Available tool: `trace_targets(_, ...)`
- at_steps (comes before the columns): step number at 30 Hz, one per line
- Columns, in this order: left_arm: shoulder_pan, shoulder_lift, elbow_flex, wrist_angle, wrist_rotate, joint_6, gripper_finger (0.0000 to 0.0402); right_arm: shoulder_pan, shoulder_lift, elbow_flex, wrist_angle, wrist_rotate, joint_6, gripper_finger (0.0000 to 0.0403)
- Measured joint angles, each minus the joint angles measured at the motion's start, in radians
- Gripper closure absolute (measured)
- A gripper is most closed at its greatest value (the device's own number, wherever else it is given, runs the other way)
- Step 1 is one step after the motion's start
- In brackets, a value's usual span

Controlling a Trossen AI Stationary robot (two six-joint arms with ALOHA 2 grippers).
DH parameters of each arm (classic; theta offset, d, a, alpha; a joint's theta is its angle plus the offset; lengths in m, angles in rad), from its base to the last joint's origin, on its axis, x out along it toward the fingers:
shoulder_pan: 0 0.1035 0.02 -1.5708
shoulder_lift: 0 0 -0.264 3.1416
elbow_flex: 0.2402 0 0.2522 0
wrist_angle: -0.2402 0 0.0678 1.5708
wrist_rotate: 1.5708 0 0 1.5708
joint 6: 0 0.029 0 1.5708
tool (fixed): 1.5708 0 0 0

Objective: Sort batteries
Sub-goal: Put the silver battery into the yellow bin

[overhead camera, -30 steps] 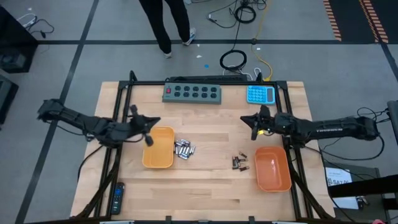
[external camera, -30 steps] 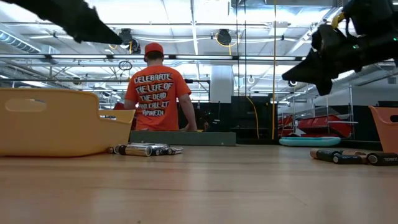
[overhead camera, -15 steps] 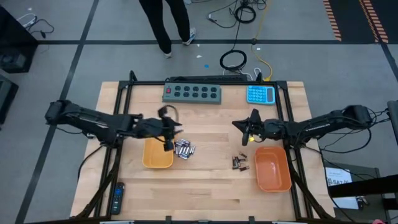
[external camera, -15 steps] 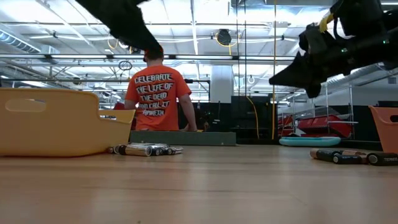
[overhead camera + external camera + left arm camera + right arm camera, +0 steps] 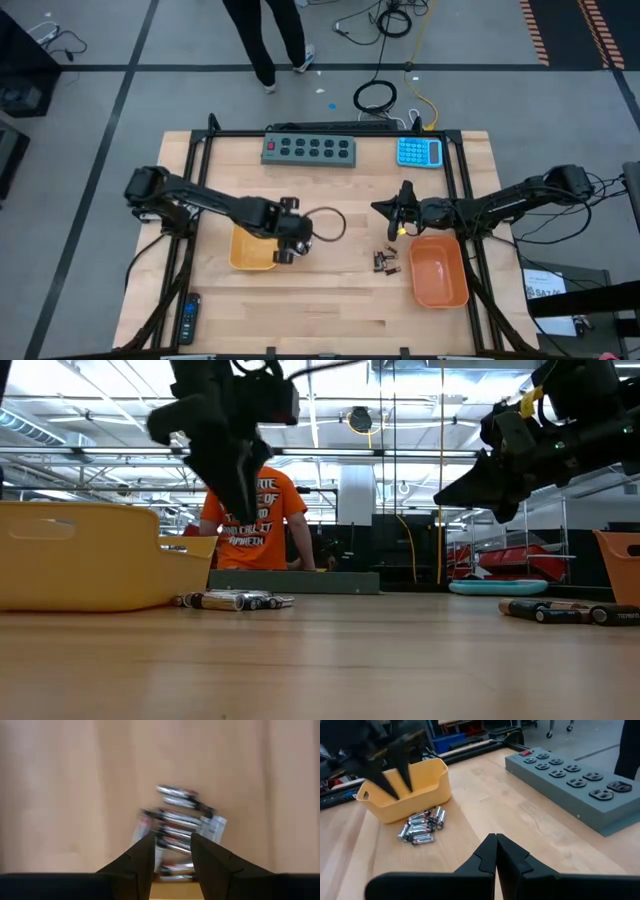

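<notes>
Overhead, the left pincer hangs part-open and empty above silvery batteries beside the yellow tray.

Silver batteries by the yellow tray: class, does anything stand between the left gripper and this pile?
Nothing visible does. The left gripper hangs above the silver batteries, fingers parted, with only open air between them. The yellow tray sits beside the pile, not in the path. The right gripper waits near the dark batteries.

Industrial workshop hall: grey concrete floor around the wooden table, cables behind it, overhead steel trusses, orange-black hazard striping beyond.
</notes>
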Motion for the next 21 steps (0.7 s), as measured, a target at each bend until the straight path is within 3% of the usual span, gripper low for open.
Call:
trace_targets(10, -0.070, 0.139, 0.025, -0.210, 0.076, -0.077, 0.0270, 0.021, 0.000, 0.000, 0.008, 0.001, 0.014, 0.0403)
trace_targets(21, -0.071, 0.156, 0.025, -0.435, 0.074, -0.084, 0.0270, 0.025, 0.000, 0.000, 0.036, 0.002, 0.007, 0.0403)
